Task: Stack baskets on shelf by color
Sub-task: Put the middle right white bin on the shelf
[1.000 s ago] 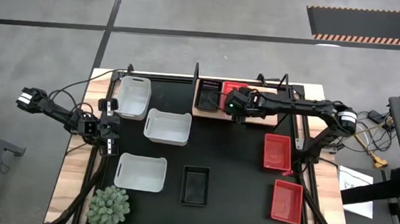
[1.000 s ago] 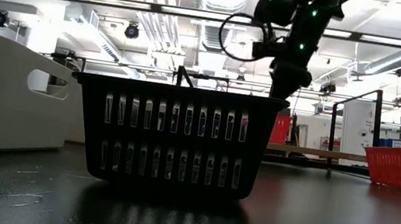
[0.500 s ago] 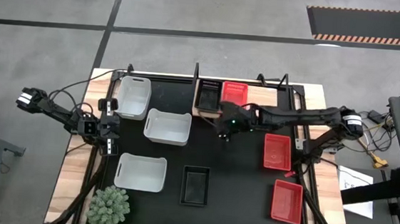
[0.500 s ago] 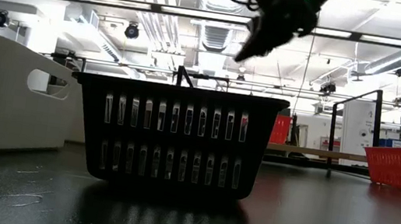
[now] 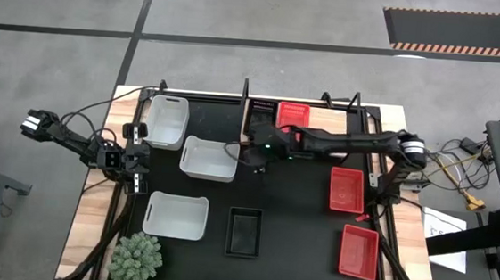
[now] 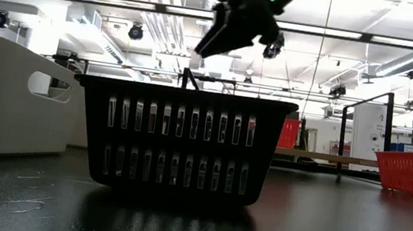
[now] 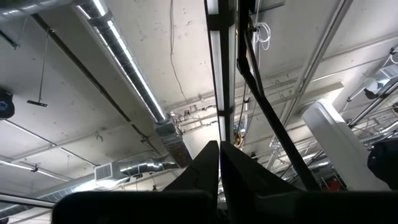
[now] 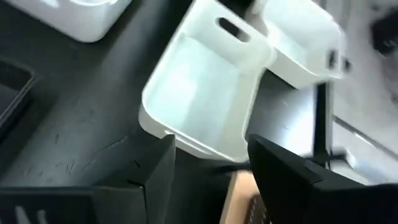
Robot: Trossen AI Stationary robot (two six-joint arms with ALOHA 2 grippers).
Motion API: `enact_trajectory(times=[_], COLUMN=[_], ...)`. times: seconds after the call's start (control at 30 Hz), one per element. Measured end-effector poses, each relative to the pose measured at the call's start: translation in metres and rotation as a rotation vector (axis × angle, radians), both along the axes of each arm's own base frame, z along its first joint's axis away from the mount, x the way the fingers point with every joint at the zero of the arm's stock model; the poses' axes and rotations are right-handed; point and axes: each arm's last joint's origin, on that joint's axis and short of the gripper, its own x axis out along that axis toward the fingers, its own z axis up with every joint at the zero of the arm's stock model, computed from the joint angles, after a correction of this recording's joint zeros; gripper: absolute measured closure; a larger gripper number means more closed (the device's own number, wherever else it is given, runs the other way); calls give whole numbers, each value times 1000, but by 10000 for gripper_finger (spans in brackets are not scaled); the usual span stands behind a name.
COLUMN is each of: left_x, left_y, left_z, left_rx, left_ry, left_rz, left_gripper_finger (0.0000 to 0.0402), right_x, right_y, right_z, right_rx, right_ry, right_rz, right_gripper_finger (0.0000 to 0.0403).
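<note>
Right gripper [image 5: 256, 155], jaws spread wide and empty, hangs just beside the middle translucent white plastic basket [image 5: 209, 157] on the black bench mat [image 5: 289, 215]. Left gripper [image 5: 136, 183] sits at the bench's left edge, jaws shut. One red slotted basket [image 5: 293, 116] and a black one [image 5: 260, 120] sit on the light-brown wooden shelf [image 5: 330, 121].

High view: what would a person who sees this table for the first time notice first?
Probably the right arm, stretched across the black mat, its open hand empty above the middle, beside the nearest white basket. Next, the baskets lying around: two red baskets on the right, a black basket at the near edge, and a black basket and a red one already on the shelf at the back. The left hand waits shut at the left side.
</note>
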Motion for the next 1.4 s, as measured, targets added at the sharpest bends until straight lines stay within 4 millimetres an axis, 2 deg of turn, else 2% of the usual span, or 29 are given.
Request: enact_trajectory(times=[0.23,0.47,0.77,1.23,1.4], left_x=[0,0,0,-2,-2], left_y=[0,0,0,1,1], left_z=[0,0,0,1,1], left_rx=[0,0,0,-5,-4], left_ry=[-1,-2,-1,-16,-16], left_rz=[0,0,0,0,1], left_gripper_finger=[402,402,402,402,402], right_x=[27,41,47,50,52], right_y=[-7,-25,-39,-35,-35], right_z=[-15,-21,-25,-25,-35], right_rx=[-122,-197,-228,-106,-92], right_ry=[185,286,303,214,205], right_rz=[193,240,274,389,398], right_gripper_finger=[208,209,209,209,209])
